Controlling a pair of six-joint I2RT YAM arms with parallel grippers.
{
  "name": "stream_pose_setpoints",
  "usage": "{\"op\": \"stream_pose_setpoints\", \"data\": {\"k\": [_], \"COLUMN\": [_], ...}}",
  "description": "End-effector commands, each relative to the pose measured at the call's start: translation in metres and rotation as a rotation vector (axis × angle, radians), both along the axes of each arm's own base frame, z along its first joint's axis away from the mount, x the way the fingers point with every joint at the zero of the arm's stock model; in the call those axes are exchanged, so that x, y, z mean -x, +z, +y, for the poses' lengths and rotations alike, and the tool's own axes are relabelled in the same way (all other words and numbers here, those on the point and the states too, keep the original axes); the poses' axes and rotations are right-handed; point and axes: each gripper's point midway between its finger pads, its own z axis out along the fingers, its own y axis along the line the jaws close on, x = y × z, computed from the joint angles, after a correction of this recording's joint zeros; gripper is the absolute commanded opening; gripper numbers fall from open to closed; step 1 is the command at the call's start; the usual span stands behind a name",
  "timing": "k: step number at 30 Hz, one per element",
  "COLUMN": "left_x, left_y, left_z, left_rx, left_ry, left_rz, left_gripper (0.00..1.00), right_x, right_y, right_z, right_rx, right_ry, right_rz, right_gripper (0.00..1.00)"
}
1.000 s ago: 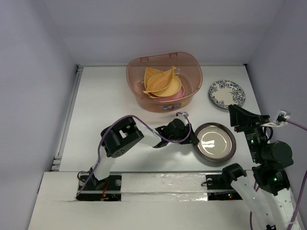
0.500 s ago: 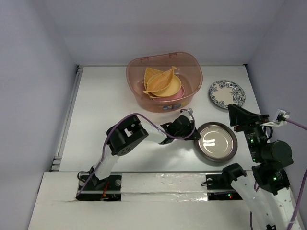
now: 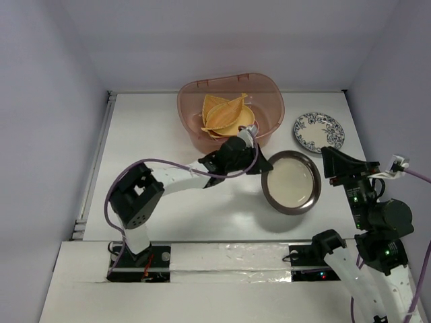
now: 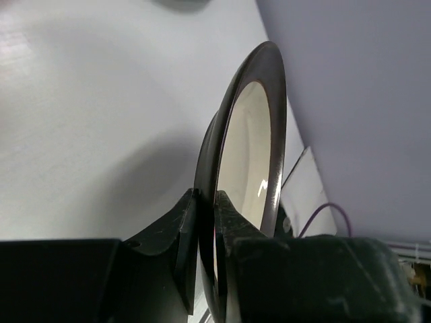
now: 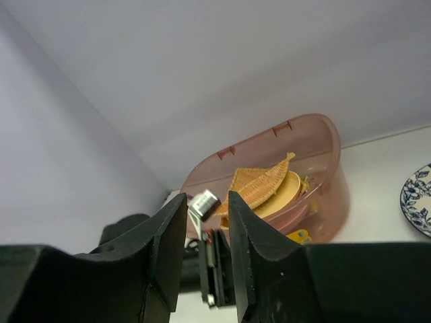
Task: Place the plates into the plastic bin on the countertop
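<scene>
Left tool [image 3: 258,163] pinching metal-rimmed plate [image 3: 291,182] by its rim, tilted, off the desk [image 3: 148,134], just beside bin [image 3: 190,94]. Clear the near wall, lower flat onto stacked plates [image 3: 225,114], then release. Right tool [image 5: 207,222] spread, empty.

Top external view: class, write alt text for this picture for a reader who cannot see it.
The left hand grips the metal plate by its rim, close to the bin, which already holds a stack of plates. A floral plate lies on the countertop to the right of the bin.
</scene>
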Motion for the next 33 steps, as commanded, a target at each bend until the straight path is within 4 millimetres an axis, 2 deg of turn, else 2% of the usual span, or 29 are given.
{"op": "stream_pose_setpoints", "data": {"k": [1,3,7,8,9,10,11,13,14,15,16,17,18,20,21,23,24,26,27,31,32,33], "left_x": [-0.020,-0.032,-0.083,-0.104,-0.119,-0.129,-0.147,-0.171,-0.182,-0.201,-0.210,-0.219,-0.232,-0.251,-0.263,-0.279,-0.285,-0.292,-0.296,-0.297,-0.296,-0.295], "left_y": [0.138,0.161,0.184,0.193,0.190,0.193,0.200,0.195,0.208,0.188,0.184,0.195,0.179,0.183,0.169,0.169,0.153,0.144,0.133,0.116,0.107,0.107], "left_z": [0.015,0.031,0.077,0.096,0.108,0.117,0.134,0.147,0.152,0.158,0.161,0.163,0.163,0.176,0.180,0.191,0.187,0.189,0.190,0.200,0.203,0.209], "left_rx": [0.319,0.342,0.314,0.311,0.288,0.292,0.290,0.256,0.260,0.217,0.203,0.215,0.189,0.197,0.177,0.174,0.161,0.148,0.128,0.071,0.046,0.030], "left_ry": [0.012,0.051,0.218,0.283,0.331,0.354,0.405,0.468,0.488,0.510,0.518,0.524,0.535,0.573,0.593,0.621,0.616,0.619,0.629,0.669,0.681,0.708], "left_rz": [-0.189,-0.232,-0.311,-0.335,-0.333,-0.336,-0.348,-0.357,-0.374,-0.337,-0.326,-0.340,-0.309,-0.304,-0.281,-0.268,-0.237,-0.211,-0.197,-0.196,-0.187,-0.196], "left_gripper": [0.00,0.00,0.00,0.00,0.00,0.00,0.00,0.00,0.00,0.00,0.00,0.00,0.00,0.00,0.00,0.00,0.00,0.00,0.00,0.00,0.07,0.13], "right_x": [0.021,0.025,0.030,0.030,0.029,0.028,0.027,0.025,0.024,0.023,0.023,0.022,0.021,0.019,0.017,0.014,0.013,0.010,0.009,0.001,-0.001,-0.005], "right_y": [0.028,0.030,0.032,0.031,0.029,0.028,0.026,0.023,0.022,0.020,0.020,0.019,0.018,0.014,0.013,0.008,0.007,0.004,0.005,-0.002,-0.004,-0.008], "right_z": [-0.007,-0.010,-0.015,-0.016,-0.015,-0.014,-0.013,-0.011,-0.010,-0.009,-0.010,-0.010,-0.010,-0.009,-0.009,-0.008,-0.007,-0.007,-0.007,-0.007,-0.006,-0.006], "right_rx": [-0.037,-0.043,-0.048,-0.048,-0.044,-0.040,-0.037,-0.032,-0.029,-0.026,-0.024,-0.021,-0.018,-0.012,-0.010,-0.002,-0.001,0.004,0.004,0.012,0.012,0.015], "right_ry": [0.004,-0.003,-0.020,-0.023,-0.022,-0.018,-0.012,-0.007,-0.003,-0.003,-0.005,-0.009,-0.011,-0.014,-0.014,-0.014,-0.014,-0.020,-0.021,-0.034,-0.035,-0.042], "right_rz": [-0.087,-0.095,-0.101,-0.099,-0.092,-0.089,-0.082,-0.071,-0.067,-0.062,-0.060,-0.056,-0.052,-0.041,-0.035,-0.020,-0.017,-0.007,-0.007,0.015,0.020,0.034], "right_gripper": [0.36,0.36,0.36,0.36,0.36,0.36,0.36,0.36,0.36,0.36,0.36,0.36,0.36,0.36,0.36,0.36,0.36,0.36,0.36,0.36,0.36,0.36]}}
